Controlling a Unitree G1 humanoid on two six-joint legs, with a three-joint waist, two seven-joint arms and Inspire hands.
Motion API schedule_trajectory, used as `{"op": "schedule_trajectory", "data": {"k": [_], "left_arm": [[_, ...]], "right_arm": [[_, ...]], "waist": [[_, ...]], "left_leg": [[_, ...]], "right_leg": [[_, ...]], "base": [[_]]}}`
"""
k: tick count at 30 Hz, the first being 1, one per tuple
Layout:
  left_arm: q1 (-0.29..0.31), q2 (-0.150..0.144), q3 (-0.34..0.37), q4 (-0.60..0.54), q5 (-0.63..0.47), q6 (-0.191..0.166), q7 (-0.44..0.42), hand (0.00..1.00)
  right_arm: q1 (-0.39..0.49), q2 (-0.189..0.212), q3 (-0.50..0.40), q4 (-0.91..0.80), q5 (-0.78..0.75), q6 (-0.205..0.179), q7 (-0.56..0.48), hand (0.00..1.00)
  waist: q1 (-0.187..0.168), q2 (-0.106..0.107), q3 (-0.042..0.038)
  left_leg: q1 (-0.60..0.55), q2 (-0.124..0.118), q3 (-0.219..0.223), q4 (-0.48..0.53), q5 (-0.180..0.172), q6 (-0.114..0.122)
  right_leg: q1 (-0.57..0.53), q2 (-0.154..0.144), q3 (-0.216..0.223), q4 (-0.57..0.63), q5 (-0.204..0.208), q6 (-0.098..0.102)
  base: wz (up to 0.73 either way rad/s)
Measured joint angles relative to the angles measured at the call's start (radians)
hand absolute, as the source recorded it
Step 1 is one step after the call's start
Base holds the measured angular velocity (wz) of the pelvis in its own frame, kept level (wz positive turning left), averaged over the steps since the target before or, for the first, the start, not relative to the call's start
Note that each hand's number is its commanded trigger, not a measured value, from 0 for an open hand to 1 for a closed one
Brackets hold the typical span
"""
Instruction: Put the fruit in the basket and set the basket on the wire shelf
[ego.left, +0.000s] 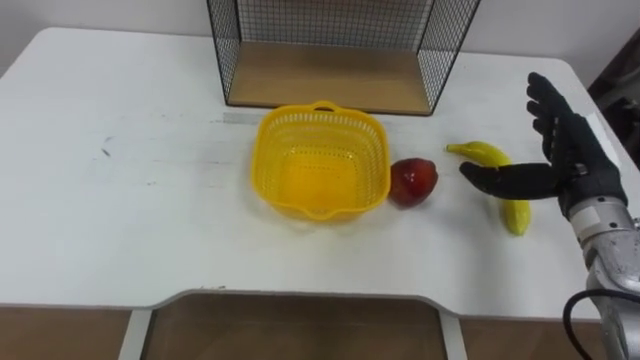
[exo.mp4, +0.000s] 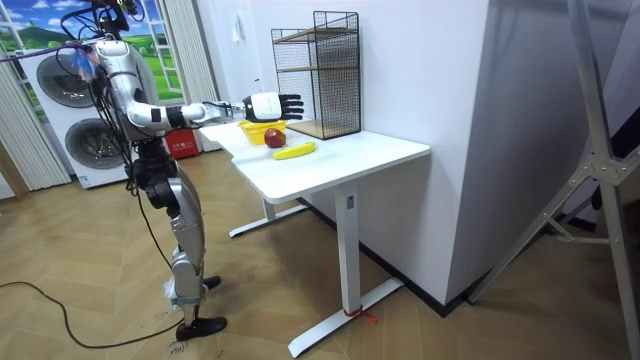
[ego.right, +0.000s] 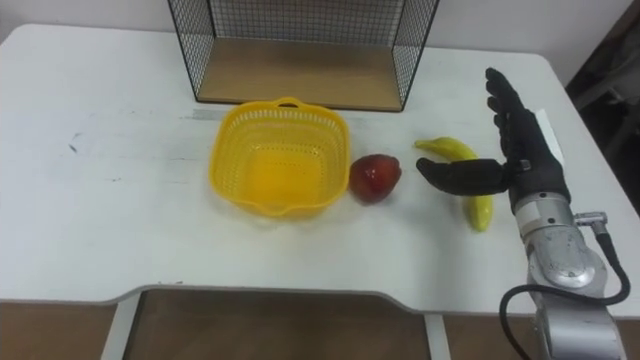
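Observation:
A yellow plastic basket (ego.left: 320, 160) stands empty on the white table (ego.left: 120, 200), just in front of the wire shelf (ego.left: 330, 55). A red apple (ego.left: 412, 181) lies right beside the basket's right wall. Further right lies a yellow banana (ego.left: 500, 178). My right hand (ego.left: 560, 150) hovers open above the banana, fingers straight and pointing away from me, thumb stretched left across the fruit. In the room view the hand (exo.mp4: 272, 104) reaches out over the table (exo.mp4: 340, 160) above the banana (exo.mp4: 294, 151).
The wire shelf (ego.right: 300, 45) has a wooden bottom board and an open front facing the basket (ego.right: 278, 155). The table's left half is bare apart from small marks. The table's front edge has a curved cut-out near me.

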Motion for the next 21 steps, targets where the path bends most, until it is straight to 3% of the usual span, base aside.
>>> {"op": "schedule_trajectory", "data": {"k": [16,21], "left_arm": [[-0.006,0.0,-0.004,0.0,0.002,0.0,0.001,0.0],[-0.019,0.015,-0.034,0.0,0.001,0.0,-0.016,0.0]], "right_arm": [[0.0,0.0,0.014,0.005,-0.001,0.0,0.04,0.0],[0.0,0.0,0.076,0.032,-0.005,0.0,0.042,0.0]], "waist": [[0.003,0.001,0.0027],[0.003,0.0,0.0037]], "left_leg": [[-0.001,0.0,-0.001,0.004,0.0,0.0],[0.0,0.0,-0.001,0.004,0.0,0.0]], "right_leg": [[0.0,0.0,0.001,0.0,0.001,-0.001],[-0.002,-0.001,0.001,0.001,0.001,-0.001]], "base": [[0.0],[0.0]]}}
